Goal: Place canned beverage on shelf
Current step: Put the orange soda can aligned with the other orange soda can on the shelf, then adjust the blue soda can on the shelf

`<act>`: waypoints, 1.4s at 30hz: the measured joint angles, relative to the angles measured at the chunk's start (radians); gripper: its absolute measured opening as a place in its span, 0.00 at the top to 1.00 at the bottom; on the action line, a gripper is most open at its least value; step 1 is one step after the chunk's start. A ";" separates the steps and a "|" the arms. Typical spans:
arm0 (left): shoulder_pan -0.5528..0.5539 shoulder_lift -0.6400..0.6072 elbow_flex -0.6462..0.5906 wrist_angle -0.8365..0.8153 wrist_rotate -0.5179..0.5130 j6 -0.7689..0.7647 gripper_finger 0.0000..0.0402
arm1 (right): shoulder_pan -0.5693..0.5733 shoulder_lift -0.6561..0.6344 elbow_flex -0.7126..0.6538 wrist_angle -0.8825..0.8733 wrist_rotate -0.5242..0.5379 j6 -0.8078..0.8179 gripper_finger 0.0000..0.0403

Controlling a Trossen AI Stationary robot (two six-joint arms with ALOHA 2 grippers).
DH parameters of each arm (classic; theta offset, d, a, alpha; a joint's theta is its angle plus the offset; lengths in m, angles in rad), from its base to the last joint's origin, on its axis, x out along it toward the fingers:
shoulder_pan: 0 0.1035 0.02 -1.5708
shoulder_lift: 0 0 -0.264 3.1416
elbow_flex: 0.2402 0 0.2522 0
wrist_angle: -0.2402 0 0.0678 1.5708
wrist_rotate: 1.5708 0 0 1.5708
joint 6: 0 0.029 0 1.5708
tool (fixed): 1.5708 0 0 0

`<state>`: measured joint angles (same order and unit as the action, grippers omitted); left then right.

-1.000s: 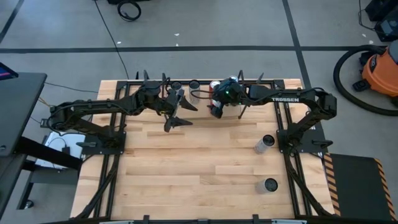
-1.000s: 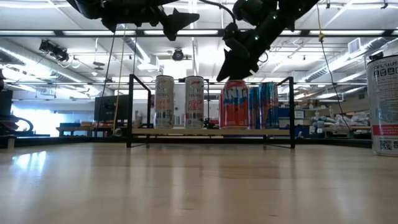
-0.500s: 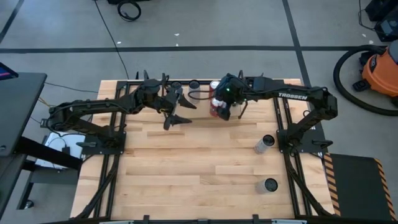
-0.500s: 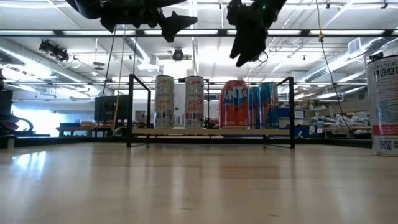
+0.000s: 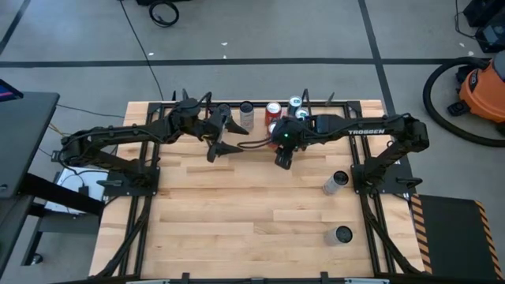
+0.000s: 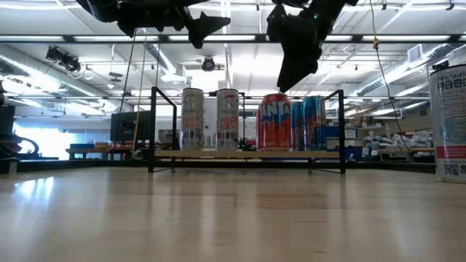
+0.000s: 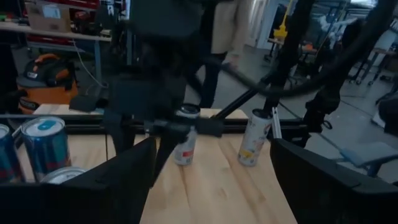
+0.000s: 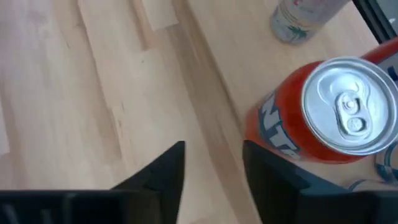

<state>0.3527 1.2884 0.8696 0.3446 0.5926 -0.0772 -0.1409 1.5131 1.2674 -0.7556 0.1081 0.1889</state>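
Orange can [image 6: 275,122] stands on the shelf [image 6: 246,154] beside five others; you see the right gripper [image 5: 282,160] empty above the table, fingers narrowly apart. The left gripper [image 5: 218,136] hangs apart nearby. Two cans [image 5: 334,182] wait.

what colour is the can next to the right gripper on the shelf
Orange-red with white and blue lettering and a silver top; the can shows best in the right wrist view.

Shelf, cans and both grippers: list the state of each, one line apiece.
Shelf: upright, holding six cans.
Orange can: standing on shelf, unopened, free of any grip.
Red can and two blue cans: standing on shelf.
Two pale cans: standing on shelf.
Table cans: standing off shelf.
Right gripper: empty, fingers apart, in front of shelf.
Left gripper: open, empty, raised.
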 joint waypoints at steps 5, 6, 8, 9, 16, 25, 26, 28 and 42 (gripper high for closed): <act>0.000 -0.008 0.000 0.015 0.000 -0.040 0.21 | -0.027 0.000 -0.027 0.037 0.003 0.002 0.72; 0.000 -0.008 0.000 0.011 0.001 -0.042 0.21 | -0.034 0.000 -0.030 0.037 0.003 0.002 0.74; 0.000 -0.008 0.000 0.008 0.001 -0.042 0.21 | -0.048 0.000 -0.037 0.041 0.003 -0.004 0.78; 0.000 -0.008 0.000 0.011 0.000 -0.042 0.21 | -0.055 0.000 -0.043 0.047 0.004 -0.006 0.79; 0.000 -0.008 0.000 0.010 0.000 -0.042 0.21 | -0.102 0.001 -0.076 0.084 0.004 -0.018 0.85; 0.000 -0.008 0.000 0.010 0.000 -0.041 0.21 | -0.139 0.001 -0.077 0.090 0.013 -0.035 0.86; 0.000 -0.008 0.000 0.010 0.000 -0.041 0.21 | -0.139 0.001 -0.077 0.090 0.004 -0.035 0.86; 0.000 -0.008 0.000 0.010 0.000 -0.041 0.21 | -0.135 0.001 -0.077 0.090 -0.007 -0.035 0.86; 0.000 -0.008 -0.002 -0.013 0.000 -0.039 0.21 | -0.107 -0.126 0.054 -0.100 0.197 -0.028 0.86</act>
<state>0.3527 1.2800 0.8680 0.3315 0.5922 -0.1165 -0.2483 1.3873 1.3212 -0.8560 0.3049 0.1609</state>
